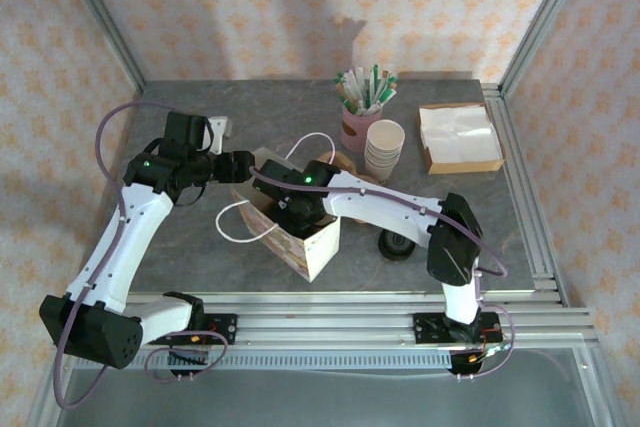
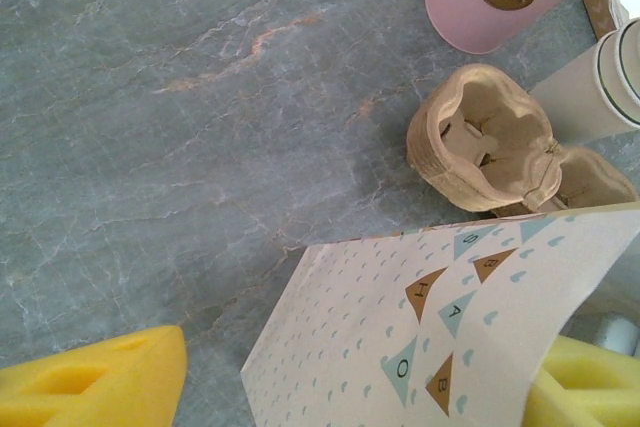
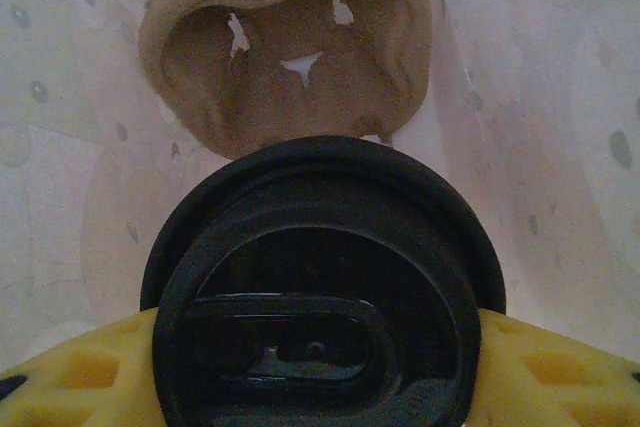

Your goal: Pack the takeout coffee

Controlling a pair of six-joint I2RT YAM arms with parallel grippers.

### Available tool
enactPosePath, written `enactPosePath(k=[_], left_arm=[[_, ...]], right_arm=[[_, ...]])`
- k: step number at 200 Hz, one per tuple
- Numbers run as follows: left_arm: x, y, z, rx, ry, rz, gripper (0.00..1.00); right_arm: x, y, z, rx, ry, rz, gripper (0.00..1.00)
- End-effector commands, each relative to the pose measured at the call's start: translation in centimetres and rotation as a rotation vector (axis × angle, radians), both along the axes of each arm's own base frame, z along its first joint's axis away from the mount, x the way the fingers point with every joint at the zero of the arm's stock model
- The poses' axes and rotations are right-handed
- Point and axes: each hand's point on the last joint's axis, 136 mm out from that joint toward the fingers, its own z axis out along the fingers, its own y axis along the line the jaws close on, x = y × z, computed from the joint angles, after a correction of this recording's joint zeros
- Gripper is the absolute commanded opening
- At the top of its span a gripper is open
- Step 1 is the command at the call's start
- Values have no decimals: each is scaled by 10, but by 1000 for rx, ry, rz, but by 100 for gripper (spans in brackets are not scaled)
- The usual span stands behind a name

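Your right pincer [image 3: 320,372] clamps coffee [image 3: 320,277]: black lid held between both yellow fingers, down inside bag [image 1: 312,245] mid-table. Pulp carrier [image 3: 285,57] sits just beyond lid. Your left pincer [image 2: 340,382] stands wide at bag's left wall, with paper over one finger.
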Motion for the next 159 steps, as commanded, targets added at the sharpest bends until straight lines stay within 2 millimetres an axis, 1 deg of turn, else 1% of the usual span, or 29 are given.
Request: enactPosePath(k=[1,97,122,159], left_arm=[[-2,2,18,10,-43,7,73],[-2,0,22,8,-49,-1,74],[-2,-1,23,7,-52,-1,76],[-3,-3,24,4,-53,-7,78]], right_arm=[[-20,-22,-31,-150,95,6,59],[-18,-18,-26,-132,85,6,59],[-18,-16,-22,-116,83,7,59],[-15,-13,-14,-84,62,2,69]])
